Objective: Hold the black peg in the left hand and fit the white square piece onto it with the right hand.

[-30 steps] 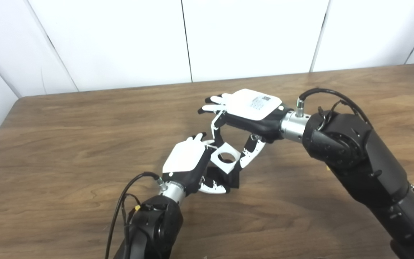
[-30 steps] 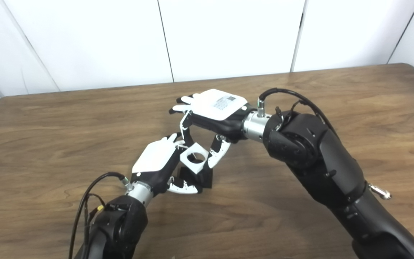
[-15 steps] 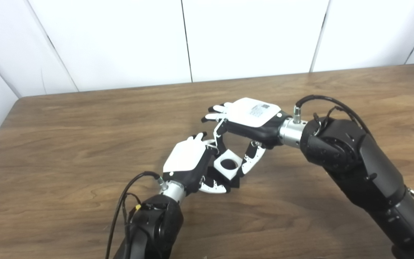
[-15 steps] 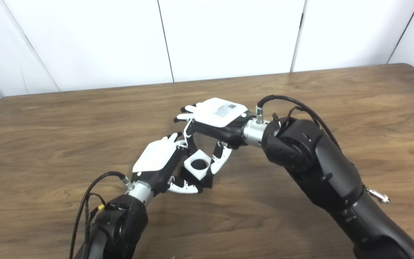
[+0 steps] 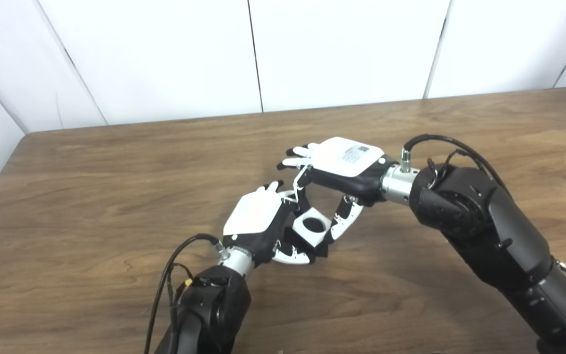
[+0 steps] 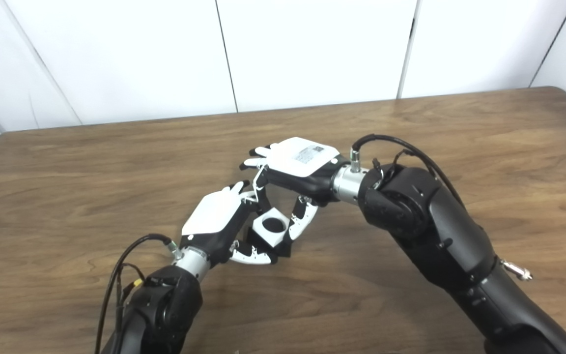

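Observation:
My left hand [image 5: 258,223] is shut on the black peg [image 5: 318,249], whose square base rests on the table; most of it is hidden by fingers and the piece. The white square piece [image 5: 312,226] with a round hole sits at the top of the peg, the hole showing dark inside. My right hand [image 5: 344,164] reaches in from the right, palm down, shut on the piece with a finger on its left side and the thumb on its right. In the right eye view the piece [image 6: 272,226] and the right hand [image 6: 298,164] show the same hold.
The brown wooden table [image 5: 91,187] runs to a white panelled wall behind. My right forearm [image 5: 489,231] lies across the table's right half, with a cable looped over its wrist. Nothing else stands on the table.
My right hand has come down and slightly toward me, lowering the white piece onto the peg. The left hand has stayed still.

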You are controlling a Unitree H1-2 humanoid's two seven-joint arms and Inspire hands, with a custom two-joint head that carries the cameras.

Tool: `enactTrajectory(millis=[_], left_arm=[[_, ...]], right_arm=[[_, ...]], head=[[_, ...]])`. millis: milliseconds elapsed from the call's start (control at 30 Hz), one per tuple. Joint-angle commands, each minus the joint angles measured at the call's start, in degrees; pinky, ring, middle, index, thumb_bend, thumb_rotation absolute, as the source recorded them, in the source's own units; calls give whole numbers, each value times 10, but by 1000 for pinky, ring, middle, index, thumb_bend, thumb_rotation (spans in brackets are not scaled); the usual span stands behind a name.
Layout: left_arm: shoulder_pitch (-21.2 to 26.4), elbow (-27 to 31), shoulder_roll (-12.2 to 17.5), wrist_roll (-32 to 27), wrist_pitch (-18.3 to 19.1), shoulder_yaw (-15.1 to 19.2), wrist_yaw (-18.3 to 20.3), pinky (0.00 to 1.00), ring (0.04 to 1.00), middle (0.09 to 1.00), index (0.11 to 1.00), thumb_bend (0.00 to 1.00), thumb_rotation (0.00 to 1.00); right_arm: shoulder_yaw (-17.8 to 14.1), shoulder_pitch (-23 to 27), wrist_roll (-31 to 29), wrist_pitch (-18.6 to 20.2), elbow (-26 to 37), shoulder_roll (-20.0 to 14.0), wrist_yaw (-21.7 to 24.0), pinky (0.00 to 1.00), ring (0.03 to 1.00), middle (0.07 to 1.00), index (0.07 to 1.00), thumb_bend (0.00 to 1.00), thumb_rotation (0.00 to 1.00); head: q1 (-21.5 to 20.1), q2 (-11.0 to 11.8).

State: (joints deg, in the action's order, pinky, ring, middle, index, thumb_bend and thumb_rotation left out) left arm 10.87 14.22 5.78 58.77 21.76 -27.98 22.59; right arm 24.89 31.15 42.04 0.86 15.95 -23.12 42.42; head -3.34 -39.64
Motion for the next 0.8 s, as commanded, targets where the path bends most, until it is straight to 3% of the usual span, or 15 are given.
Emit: enactTrajectory(millis=[0, 533, 700, 733, 767], left_arm=[[-8, -34, 11, 10, 3, -11, 18, 1000, 1000, 883, 486, 525, 68], [-6, -38, 11, 4, -3, -13, 7, 1000, 1000, 880, 484, 525, 69], [-8, -37, 11, -1, 0, -11, 6, 1000, 1000, 880, 484, 525, 67], [-7, -37, 13, -1, -1, -12, 7, 1000, 1000, 881, 485, 525, 67], [-6, -36, 16, 2, -1, -16, 12, 1000, 1000, 882, 485, 525, 68]], right_arm=[[-4, 16, 3, -17, 3, -6, -13, 999, 1000, 944, 492, 525, 151], [10, 16, 22, -24, -7, -1, -12, 988, 1000, 950, 492, 524, 155], [17, 14, 36, -5, -7, -1, 8, 979, 1000, 955, 495, 523, 158], [17, 13, 37, -1, -7, -1, 11, 977, 1000, 953, 561, 713, 218], [16, 12, 38, 0, -7, -1, 14, 972, 1000, 950, 597, 816, 253]], head=[[0, 0], [0, -1], [-1, -1], [-3, -1], [-3, -1]])
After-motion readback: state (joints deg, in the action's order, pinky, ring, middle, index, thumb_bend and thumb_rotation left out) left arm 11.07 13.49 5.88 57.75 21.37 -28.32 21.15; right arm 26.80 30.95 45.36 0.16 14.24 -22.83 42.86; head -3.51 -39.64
